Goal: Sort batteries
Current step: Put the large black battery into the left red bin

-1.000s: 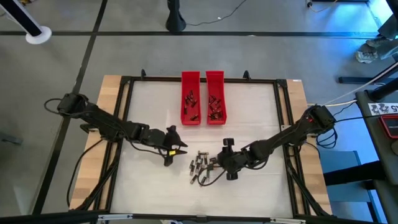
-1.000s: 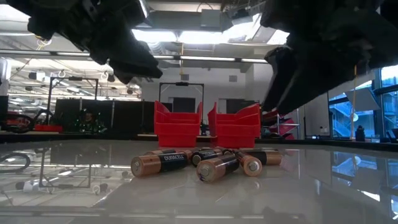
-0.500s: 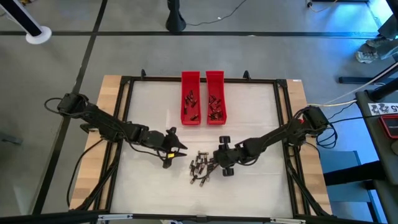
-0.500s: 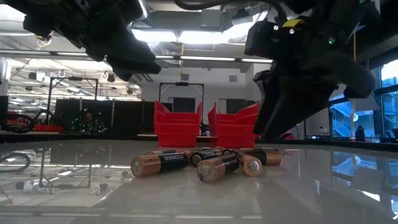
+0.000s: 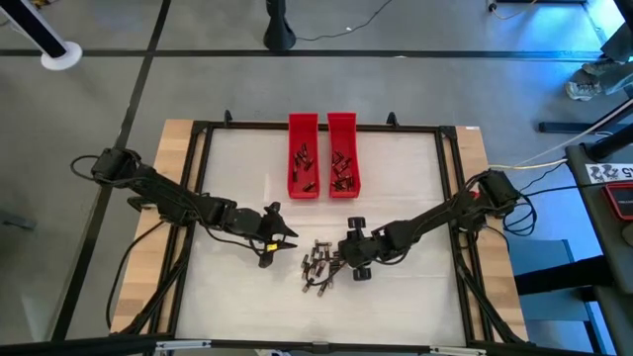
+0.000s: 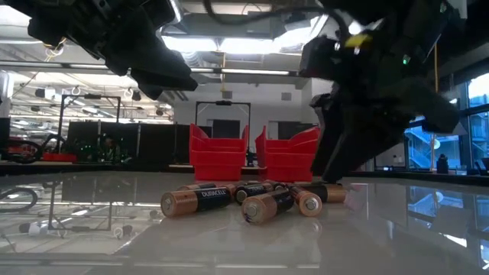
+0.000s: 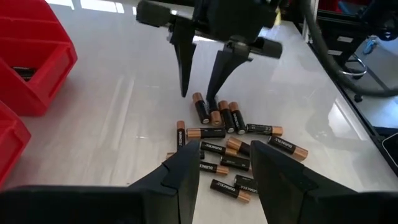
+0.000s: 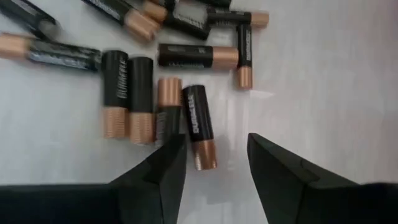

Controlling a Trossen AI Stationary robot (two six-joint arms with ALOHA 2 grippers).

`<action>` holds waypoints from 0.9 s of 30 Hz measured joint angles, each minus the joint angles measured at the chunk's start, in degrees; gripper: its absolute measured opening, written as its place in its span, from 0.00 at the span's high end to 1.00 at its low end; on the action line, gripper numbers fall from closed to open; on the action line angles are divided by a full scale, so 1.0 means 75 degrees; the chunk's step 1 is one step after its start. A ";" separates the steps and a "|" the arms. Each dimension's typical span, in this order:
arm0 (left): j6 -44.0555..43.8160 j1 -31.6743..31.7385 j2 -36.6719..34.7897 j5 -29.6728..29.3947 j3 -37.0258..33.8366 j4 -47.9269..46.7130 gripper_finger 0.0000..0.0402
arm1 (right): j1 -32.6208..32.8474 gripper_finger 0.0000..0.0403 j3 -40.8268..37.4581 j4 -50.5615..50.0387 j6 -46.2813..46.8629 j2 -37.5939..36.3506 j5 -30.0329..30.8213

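Batteries (image 5: 318,265) lie in a loose pile near the table's (image 5: 415,178) front middle, with more already in the two red trays (image 5: 321,155) at the far side. The right gripper (image 8: 211,165) hangs low over the pile's right edge, fingers spread astride one battery (image 8: 198,124). A clean pick probably means descending straight, centring on that cell and clearing its touching neighbour. The left gripper (image 7: 224,171), also spread, waits just left of the pile.
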 joint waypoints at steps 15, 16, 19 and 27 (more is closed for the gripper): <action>0.0007 -0.0003 0.0000 -0.0026 0.0000 0.0022 0.67 | -0.0146 0.69 0.0006 0.0180 -0.0041 0.0359 -0.0050; 0.0003 -0.0003 -0.0001 -0.0027 0.0000 0.0023 0.67 | -0.0155 0.73 0.0006 0.0220 -0.0034 0.0365 -0.0095; -0.0037 -0.0003 0.0000 -0.0029 0.0000 0.0023 0.67 | -0.0285 0.87 0.0004 0.0316 0.0003 0.0371 -0.0158; -0.0136 -0.0192 0.0000 -0.0040 0.0000 0.0015 0.67 | -0.0574 0.92 -0.0014 0.0096 0.0343 0.0248 0.0125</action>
